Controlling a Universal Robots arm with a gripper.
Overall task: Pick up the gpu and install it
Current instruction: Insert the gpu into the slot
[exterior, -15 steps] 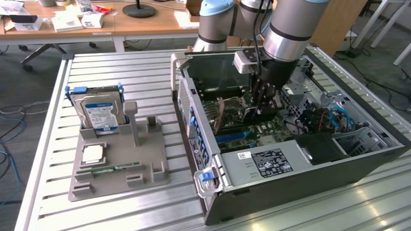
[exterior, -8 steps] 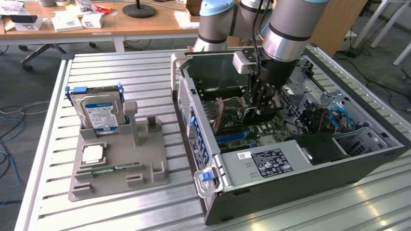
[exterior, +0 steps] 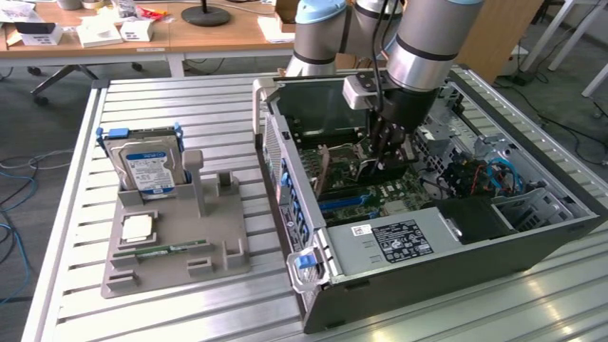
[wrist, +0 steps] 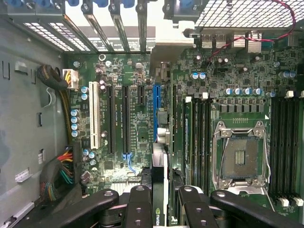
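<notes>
Grip first: the end effector (exterior: 386, 153) is clamped on the gpu (wrist: 158, 216), fingers pressing its two flat faces, so we look straight down the card's thin top edge in the wrist view. That hold makes sense to us: pinched by its faces, the card hangs upright with its connector edge pointing down at the motherboard (wrist: 133, 142).

Where's the card? Inside the open case (exterior: 456, 263), low in the well, over the expansion slots. From the wrist view its edge runs in line with the blue slot (wrist: 155, 109), just beside the long black ones. We can't tell whether it is touching that slot or hanging just above it; the fingers cover the meeting point.

The case lies on its side on the surface (exterior: 190, 100), which is why the arm comes in from above and the board faces up at us. The CPU socket (wrist: 240, 156) sits well off to one side.

Out on the exterior view's left, the grey holder (exterior: 218, 267) carries the hard drive (exterior: 147, 167) and the memory stick (exterior: 161, 249), well apart from the action. We judge the pickup done and the seating under way.
</notes>
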